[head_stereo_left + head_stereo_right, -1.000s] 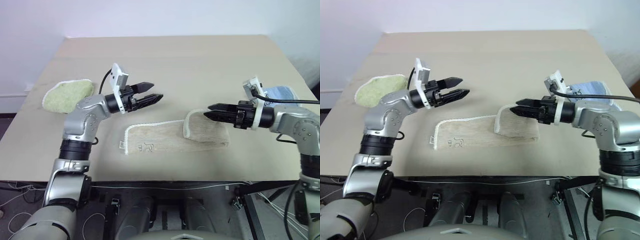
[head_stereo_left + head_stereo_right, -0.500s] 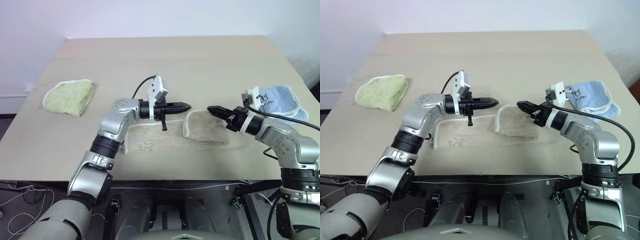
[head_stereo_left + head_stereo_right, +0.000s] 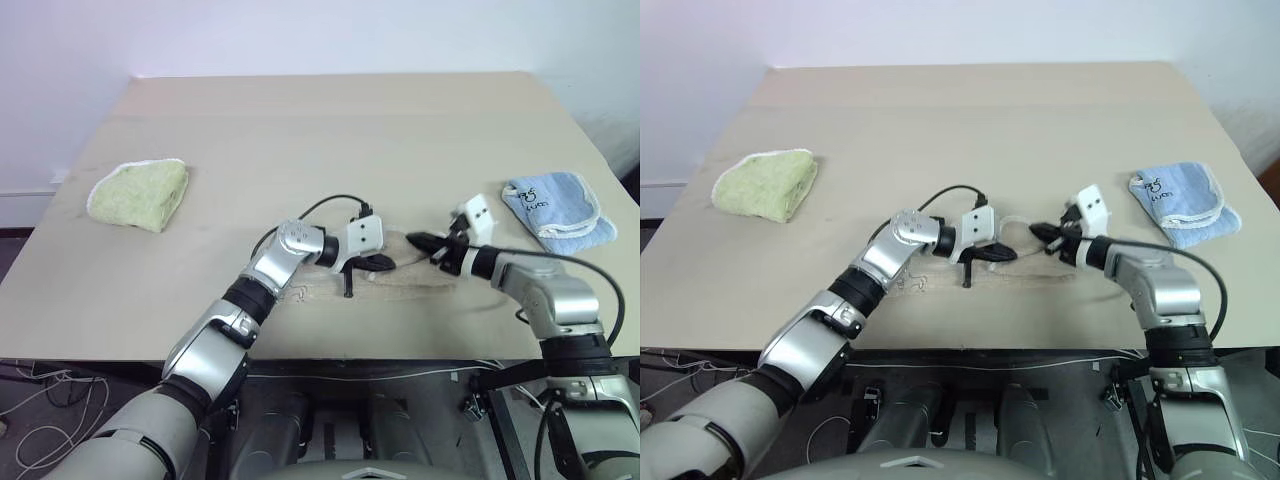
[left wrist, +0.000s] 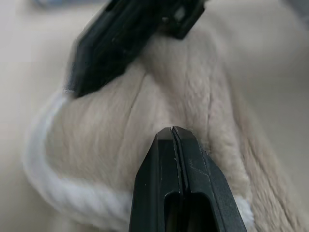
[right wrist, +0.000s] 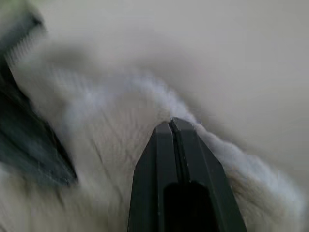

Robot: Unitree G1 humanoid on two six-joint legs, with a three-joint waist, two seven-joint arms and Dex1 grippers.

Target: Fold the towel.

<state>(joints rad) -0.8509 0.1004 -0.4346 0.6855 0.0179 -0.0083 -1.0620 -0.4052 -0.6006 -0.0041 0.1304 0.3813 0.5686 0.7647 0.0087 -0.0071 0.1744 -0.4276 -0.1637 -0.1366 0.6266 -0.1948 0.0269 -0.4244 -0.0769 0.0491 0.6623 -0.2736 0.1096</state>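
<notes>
Beige towel (image 3: 400,281) lying on the tabletop (image 3: 330,130) near the front edge, a little right of centre, stretched left to right, with its right part doubled over into a raised fold edged in white stitching. Left hand (image 3: 385,263) reaching in from the left, low over the towel, fingers pressed together, tips set on the folded part. Right hand (image 3: 417,240) coming from the right, pointing leftward, fingers likewise together, tips at the far side of the same fold. Both hands close to each other, tip facing tip over the fold, with a small gap between. In the left wrist view, closed black fingers (image 4: 176,179) lying against the plush beige pile just inside the white edging, the other hand's dark fingers across the cloth beyond. In the right wrist view, closed fingers (image 5: 176,179) against the white-edged rim of the cloth. Cannot tell whether either hand has cloth pinched between its tips. Light green folded towel (image 3: 138,193) far off at the left of the tabletop, well apart from the rest. Light blue cloth (image 3: 558,210) with white edging at the right edge, beyond the right arm, clear of the beige towel.
</notes>
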